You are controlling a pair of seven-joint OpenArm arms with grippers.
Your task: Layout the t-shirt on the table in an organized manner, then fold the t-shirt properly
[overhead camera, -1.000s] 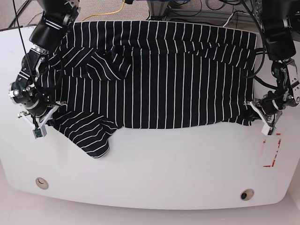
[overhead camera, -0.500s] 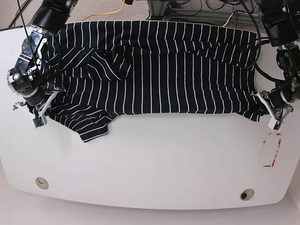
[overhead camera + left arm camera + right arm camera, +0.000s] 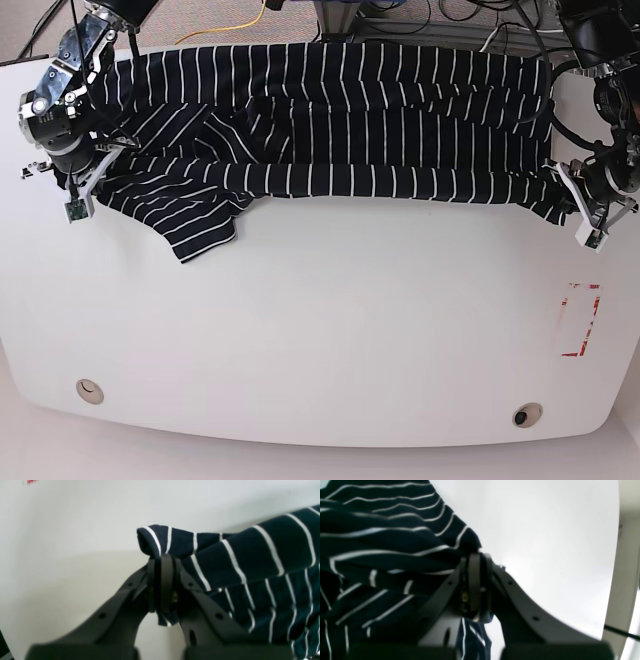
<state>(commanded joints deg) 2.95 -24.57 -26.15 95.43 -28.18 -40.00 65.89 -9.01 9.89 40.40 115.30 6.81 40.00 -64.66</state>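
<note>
T-shirt: black with thin white stripes, stretched as a wide band across the upper part of the base view, reaching from the left edge area to the far right; its lower hem runs nearly straight through the middle, and the fabric is rumpled in the upper left.
Sleeve: a striped flap hangs below the band at the left of the base view, lying flat on the tabletop.
Left pincer: at the right of the base view, by the shirt's lower right corner; in the left wrist view its jaws are pressed together on a bunched corner of the t-shirt, with a bit of fabric poking out below the fingertips.
Right pincer: at the upper left of the base view, at the shirt's left edge; in the right wrist view its jaws are closed on a fold of the t-shirt, a striped scrap hanging beneath them.
Tabletop: glossy white, curved edges, carrying the shirt along its far side.
Red outline mark: lower right of the base view, well apart from the shirt.
Round holes: near the bottom edge, one left, one right.
</note>
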